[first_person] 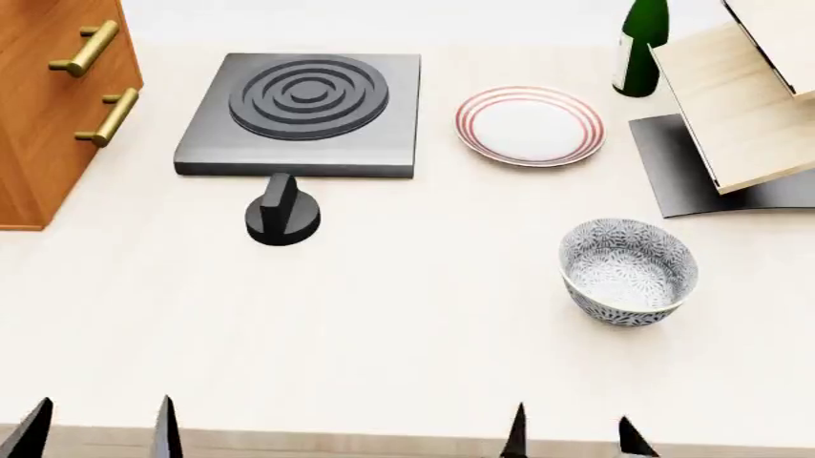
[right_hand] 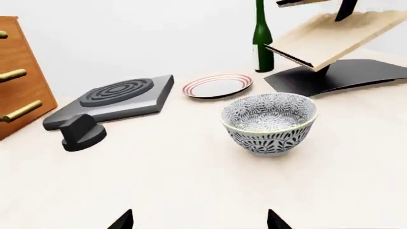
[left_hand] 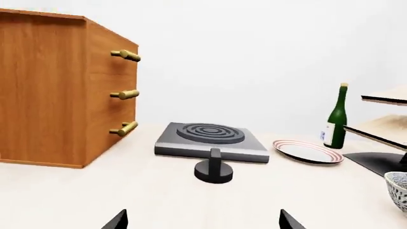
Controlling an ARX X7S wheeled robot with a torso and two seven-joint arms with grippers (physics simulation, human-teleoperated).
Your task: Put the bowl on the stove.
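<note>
**Two hands idle, and the bowl sits on my right**

Both of my hands hang at the near edge of the bench, and neither has hold of anything. In the head view only the fingertips show: my left hand [first_person: 99,427] with its jaws parted and nothing between them, my right hand [first_person: 570,434] likewise spread and bare.

The bowl [first_person: 628,271] stands upright on the bench [first_person: 407,334], ahead of my right hand and a touch to its outer side — well apart from my left. My right wrist camera looks almost straight at it, mouth up, rim clear all round. So I judge the right arm the nearer one, and the one to reach with.

The stove [first_person: 303,113] lies farther back and off to the left, with its black knob [first_person: 282,215] just in front of it and the red-ringed plate [first_person: 530,125] beside it on the right. Being round, the bowl offers no long axis to line up with — a rim pinch from any side would do. The carry then runs from right to left and away from me, and I would keep it clear of the knob.
</note>
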